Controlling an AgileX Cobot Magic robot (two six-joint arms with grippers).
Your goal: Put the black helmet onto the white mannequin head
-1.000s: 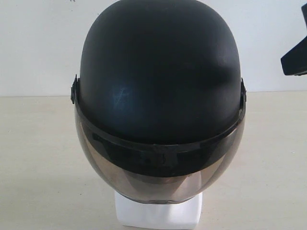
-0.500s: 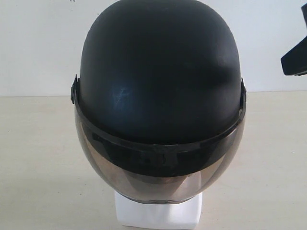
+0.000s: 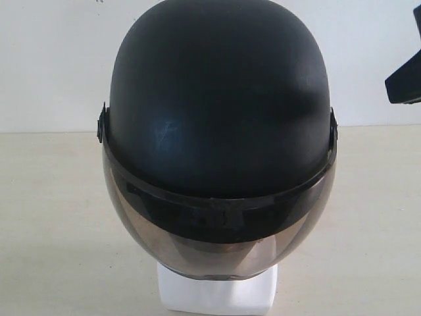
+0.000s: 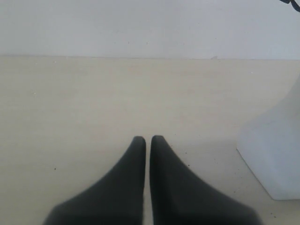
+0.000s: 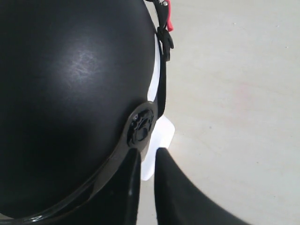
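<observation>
The black helmet point(image 3: 217, 99) sits on the white mannequin head point(image 3: 217, 295). Its smoky visor point(image 3: 197, 253) covers the face, so only the blocky white base shows below. In the right wrist view the helmet point(image 5: 70, 93) fills most of the picture, with a strip of the mannequin head point(image 5: 158, 133) beside its visor pivot. My right gripper point(image 5: 149, 151) hovers just off that pivot, fingers almost together with nothing between them. My left gripper point(image 4: 148, 138) is shut and empty low over the table, with the mannequin head's base point(image 4: 274, 150) off to one side.
The pale wooden table point(image 3: 52, 217) spreads around the mannequin's base, against a white wall point(image 3: 52, 59). A dark part of the right arm point(image 3: 402, 82) hangs at the right edge of the exterior view. A red strap tag point(image 5: 168, 16) dangles at the helmet's rim.
</observation>
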